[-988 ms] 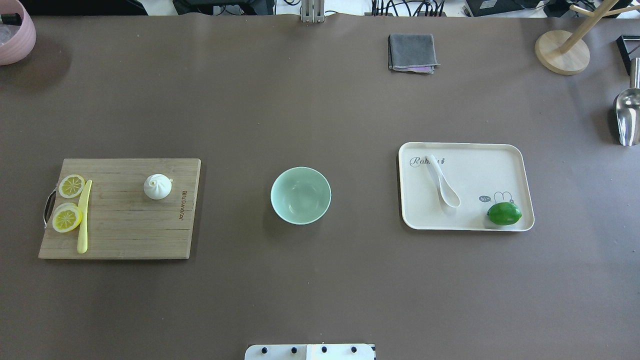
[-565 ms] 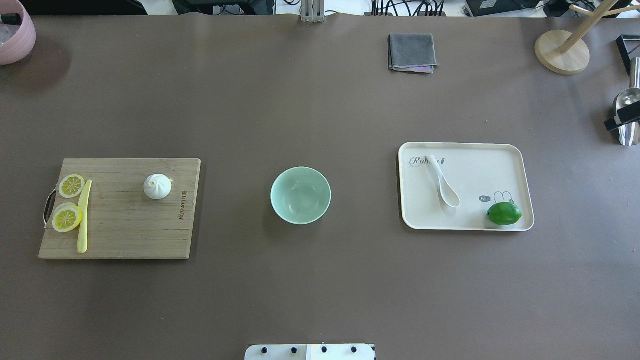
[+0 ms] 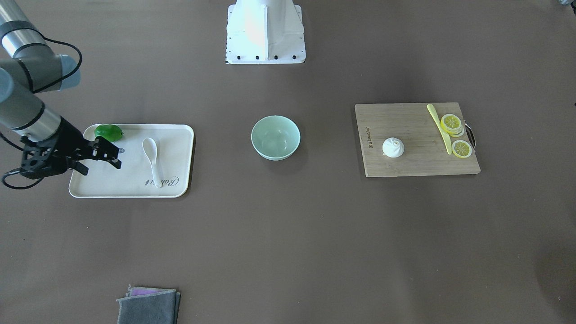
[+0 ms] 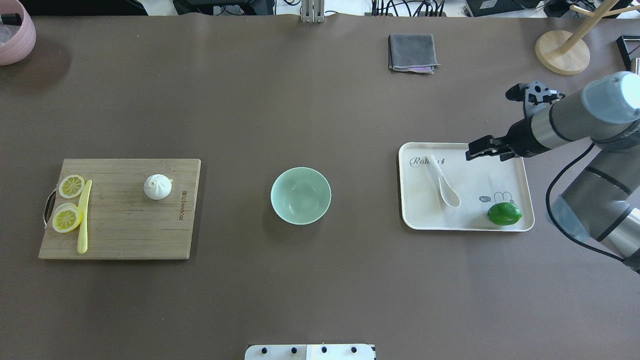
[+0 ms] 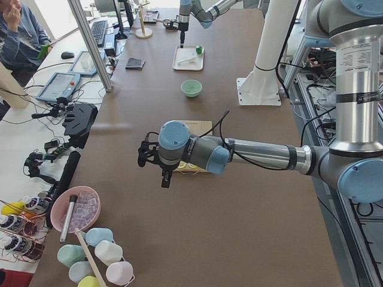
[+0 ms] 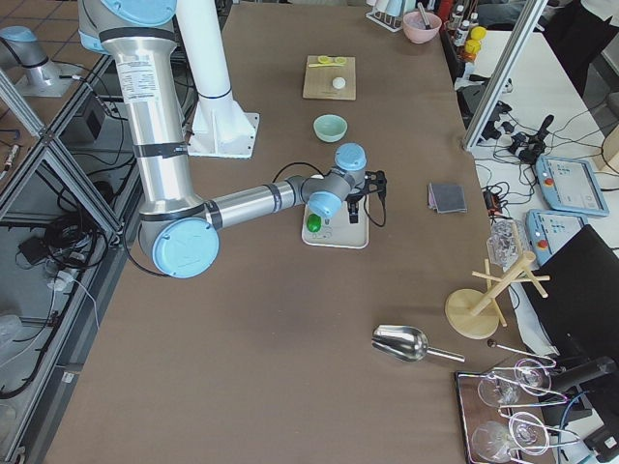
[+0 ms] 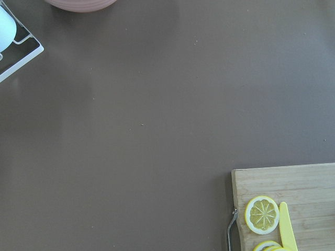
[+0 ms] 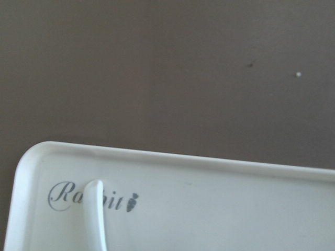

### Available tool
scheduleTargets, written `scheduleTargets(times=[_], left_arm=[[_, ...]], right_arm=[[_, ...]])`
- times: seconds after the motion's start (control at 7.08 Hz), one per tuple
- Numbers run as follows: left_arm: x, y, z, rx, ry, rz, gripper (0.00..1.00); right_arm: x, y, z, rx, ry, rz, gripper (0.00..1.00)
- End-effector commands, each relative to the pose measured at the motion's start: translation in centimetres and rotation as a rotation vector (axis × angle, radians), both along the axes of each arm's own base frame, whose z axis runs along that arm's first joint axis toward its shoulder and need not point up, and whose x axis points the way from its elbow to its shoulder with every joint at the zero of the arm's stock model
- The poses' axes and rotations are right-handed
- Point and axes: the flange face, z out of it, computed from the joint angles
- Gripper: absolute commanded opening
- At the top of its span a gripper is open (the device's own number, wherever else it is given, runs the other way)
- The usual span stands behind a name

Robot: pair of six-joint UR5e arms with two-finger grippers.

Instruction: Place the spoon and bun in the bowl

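Pinching the spoon (image 4: 442, 182) crosswise on its short handle looks safest; it lies on the cream tray (image 4: 515, 165); right fingers (image 4: 480, 149) hover spread, empty, at its 2 o'clock; bowl (image 4: 300, 195) sits at 9 o'clock.

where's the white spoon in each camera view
Front-facing: spoon on the tray, left side.
Overhead: on the tray, right side.
Exterior left: far tray; spoon too small to tell.
Exterior right: tray mid-picture; spoon unclear.
Left wrist: not in it.
Right wrist: handle tip, bottom left.
Landmark: the cream tray.
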Motion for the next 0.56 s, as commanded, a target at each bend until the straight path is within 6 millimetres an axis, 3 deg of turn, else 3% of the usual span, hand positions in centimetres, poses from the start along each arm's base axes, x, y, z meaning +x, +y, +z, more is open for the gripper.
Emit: scheduleTargets(times=[0.0,0.28,0.42], left_arm=[[0.1,-0.1,0.2,-0.004,-0.003,-0.003,0.98],[0.1,0.0,0.5,-0.008,-0.001,0.0,0.98],[0.1,0.2,0.9,-0.01,-0.003,0.005,0.98]], right_arm=[[-5.5,2.1,-2.1,0.025,0.001,-0.025,0.75],[-6.7,3.0,-1.7,0.038,0.017,-0.03,0.6],[-6.8,3.1,-1.6,0.037,0.018,-0.033,0.45]])
